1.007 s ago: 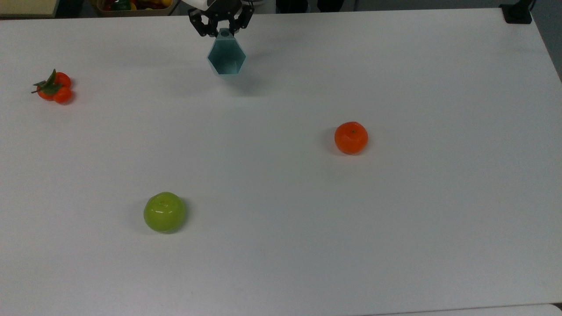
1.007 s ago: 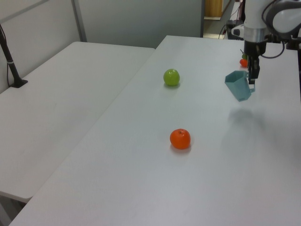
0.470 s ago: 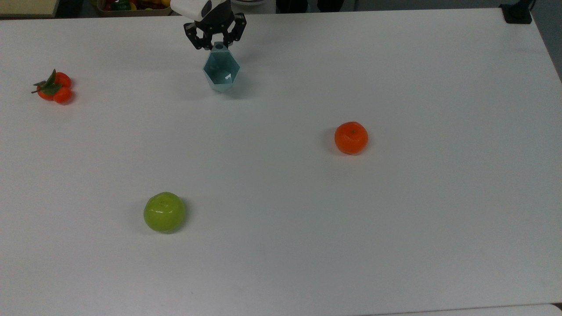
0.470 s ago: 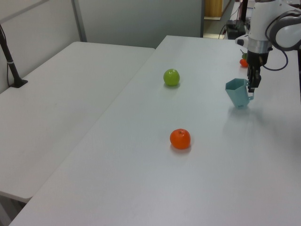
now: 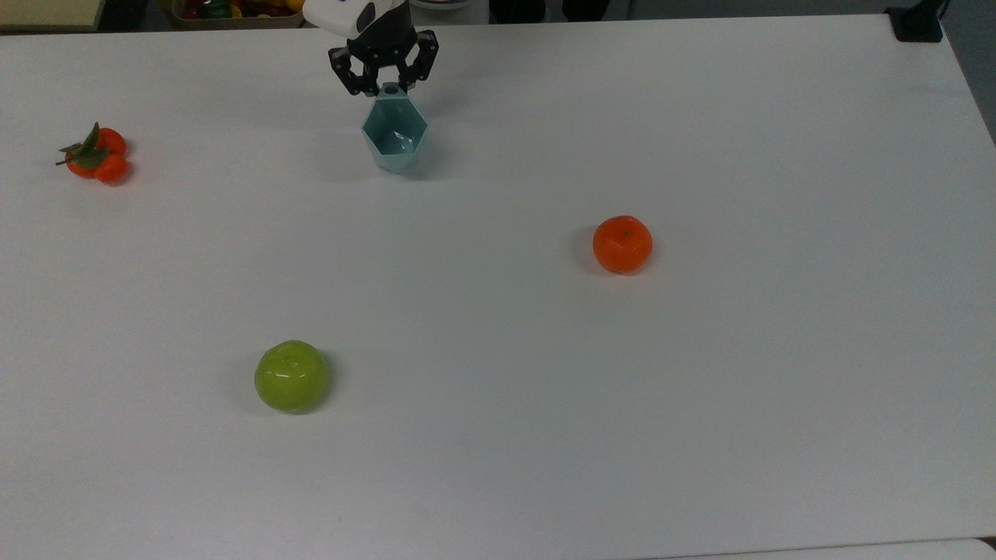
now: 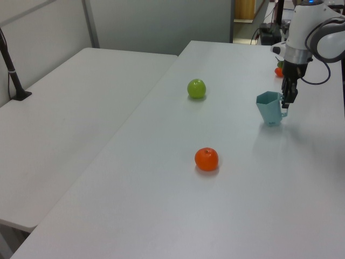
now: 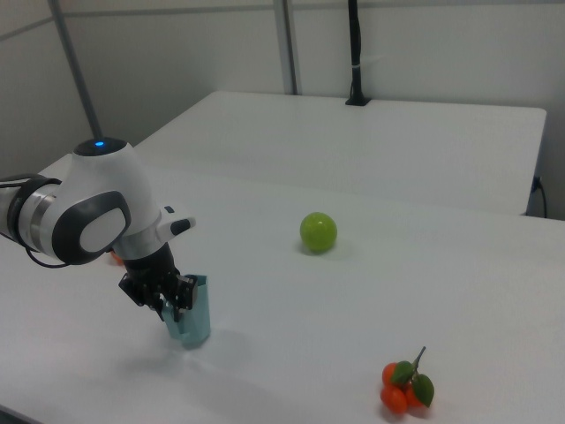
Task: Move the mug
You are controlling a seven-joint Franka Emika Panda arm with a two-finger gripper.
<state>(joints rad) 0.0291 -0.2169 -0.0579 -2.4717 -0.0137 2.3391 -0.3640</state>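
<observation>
The pale teal faceted mug (image 5: 395, 136) is tilted with its base on the white table (image 5: 700, 404), near its far edge in the top view. My gripper (image 5: 391, 88) is just behind it, shut on the mug's handle. In the left view the mug (image 6: 268, 108) rests on the table with the gripper (image 6: 284, 103) at its right side. In the right view the gripper (image 7: 172, 305) points down against the mug (image 7: 191, 320).
An orange (image 5: 622, 244) lies at the top view's right of centre. A green apple (image 5: 291, 376) sits toward the front left. A cluster of small tangerines with leaves (image 5: 95, 154) lies at the far left. A second white table (image 6: 64, 118) adjoins.
The mug hung tilted in the air a second ago. It has come down with the gripper and is now down at the table, still tilted.
</observation>
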